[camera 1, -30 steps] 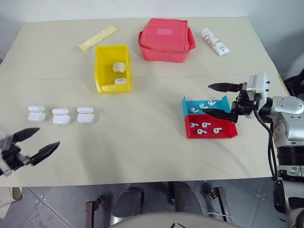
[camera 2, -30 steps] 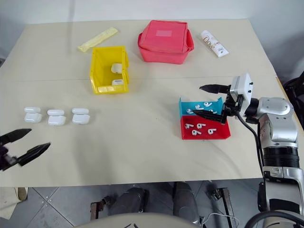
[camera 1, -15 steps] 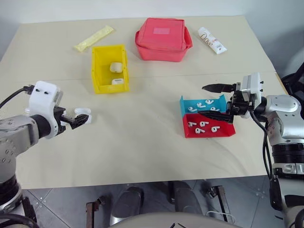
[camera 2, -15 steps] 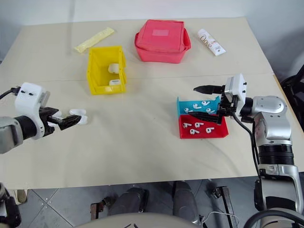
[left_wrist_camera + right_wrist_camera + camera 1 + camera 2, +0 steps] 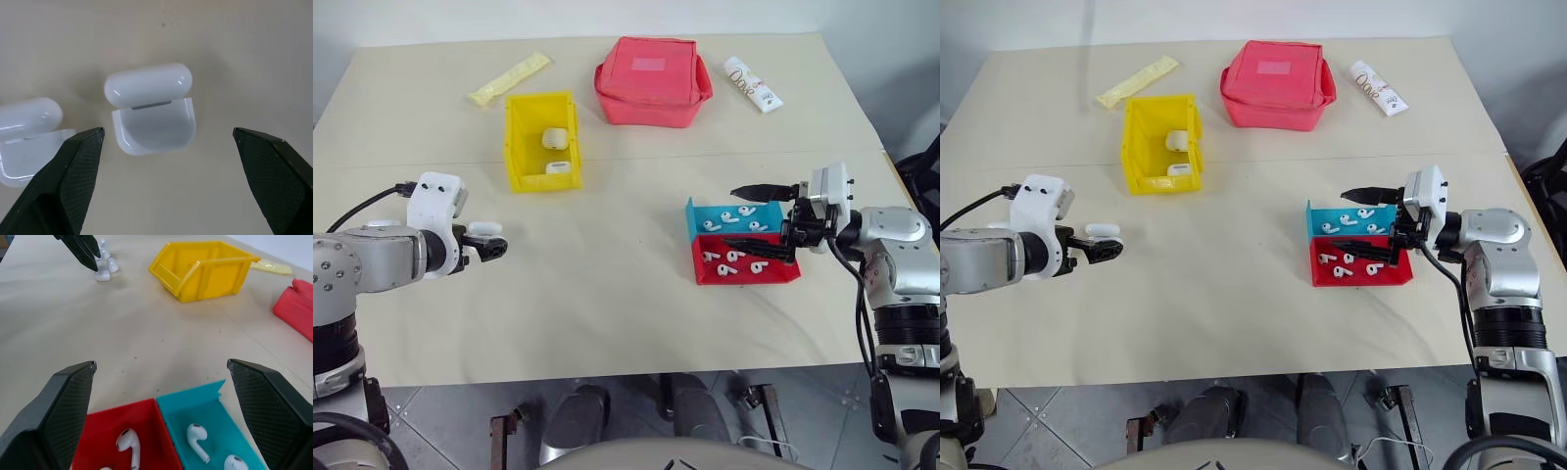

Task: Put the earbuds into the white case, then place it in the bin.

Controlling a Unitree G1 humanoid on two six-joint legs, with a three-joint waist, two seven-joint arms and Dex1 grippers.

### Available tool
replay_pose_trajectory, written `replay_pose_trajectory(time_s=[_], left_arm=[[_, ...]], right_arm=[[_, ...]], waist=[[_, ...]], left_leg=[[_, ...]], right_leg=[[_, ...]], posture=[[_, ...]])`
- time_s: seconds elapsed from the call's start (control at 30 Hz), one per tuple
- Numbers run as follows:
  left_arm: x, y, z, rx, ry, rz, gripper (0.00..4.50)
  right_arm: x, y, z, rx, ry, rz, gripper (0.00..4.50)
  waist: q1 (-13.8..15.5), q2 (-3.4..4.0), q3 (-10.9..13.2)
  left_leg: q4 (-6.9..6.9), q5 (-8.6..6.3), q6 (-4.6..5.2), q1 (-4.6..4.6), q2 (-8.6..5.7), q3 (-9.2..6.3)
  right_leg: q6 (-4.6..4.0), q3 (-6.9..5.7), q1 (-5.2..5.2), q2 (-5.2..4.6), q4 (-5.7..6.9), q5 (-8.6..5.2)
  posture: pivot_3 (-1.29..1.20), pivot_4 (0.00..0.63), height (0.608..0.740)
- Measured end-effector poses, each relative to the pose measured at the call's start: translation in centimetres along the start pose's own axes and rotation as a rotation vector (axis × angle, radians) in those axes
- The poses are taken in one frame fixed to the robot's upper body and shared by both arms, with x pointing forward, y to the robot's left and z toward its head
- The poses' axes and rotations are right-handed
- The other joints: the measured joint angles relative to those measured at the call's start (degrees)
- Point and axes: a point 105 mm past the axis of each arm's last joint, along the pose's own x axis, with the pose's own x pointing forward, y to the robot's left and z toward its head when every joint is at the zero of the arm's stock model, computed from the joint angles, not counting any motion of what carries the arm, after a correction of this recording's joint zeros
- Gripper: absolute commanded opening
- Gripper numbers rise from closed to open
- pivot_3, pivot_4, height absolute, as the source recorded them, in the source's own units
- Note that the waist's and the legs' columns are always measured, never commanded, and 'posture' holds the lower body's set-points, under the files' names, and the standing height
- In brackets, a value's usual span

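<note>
My left gripper (image 5: 496,247) hangs open, tilted down over an open white case (image 5: 151,110) on the table, which lies between its jaws without touching them. Another open case (image 5: 29,129) lies beside it. My arm hides the rest of that row in the head views, where one case (image 5: 484,228) shows. The yellow bin (image 5: 543,140) holds two white cases (image 5: 556,139). Earbuds (image 5: 128,441) lie in the red tray (image 5: 783,272) and the blue tray (image 5: 694,217). My right gripper (image 5: 731,215) is open and level, hovering over those trays with nothing held.
A red fabric pouch (image 5: 653,81) stands behind the bin, with a yellow sachet (image 5: 512,78) to its left and a white tube (image 5: 754,84) to its right. The table's near edge (image 5: 607,370) runs well below both grippers.
My left arm swung in from the table's near-left edge to the row of cases and tipped its gripper downward. The right gripper stayed over the trays.
</note>
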Motion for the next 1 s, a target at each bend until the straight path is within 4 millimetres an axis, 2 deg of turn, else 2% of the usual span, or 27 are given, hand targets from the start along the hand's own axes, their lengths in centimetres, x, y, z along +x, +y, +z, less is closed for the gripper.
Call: replay_pose_trajectory(time_s=[0.5, 0.7, 1.0], left_arm=[[1.5, 0.3, 0.4, -0.060, 0.124, 0.052, 4.46], [2.7, -0.3, 0.1, -0.081, 0.176, 0.040, 4.46], [2.9, -0.1, 0.1, -0.103, 0.204, 0.045, 4.46]], right_arm=[[0.0, 0.5, -0.4, 0.004, 0.008, -0.011, 4.50], [-0.1, 0.7, -0.6, 0.011, 0.011, -0.017, 4.50], [-0.1, 1.2, -0.9, 0.021, 0.019, -0.021, 4.50]], waist=[[0.03, -0.05, -0.03], [0.02, -0.07, -0.05], [0.01, -0.10, -0.07]], left_leg=[[0.07, 0.02, -0.02, 0.08, 0.00, 0.16], [0.12, 0.04, -0.03, 0.08, 0.00, 0.19], [0.15, 0.05, -0.04, 0.10, 0.01, 0.24]], right_leg=[[0.00, 0.05, -0.06, 0.09, 0.16, 0.00], [0.00, 0.07, -0.07, 0.10, 0.20, 0.00], [0.00, 0.12, -0.08, 0.11, 0.23, 0.00]], posture=[[0.00, 0.150, 0.740], [0.00, 0.150, 0.740], [0.00, 0.150, 0.740]])
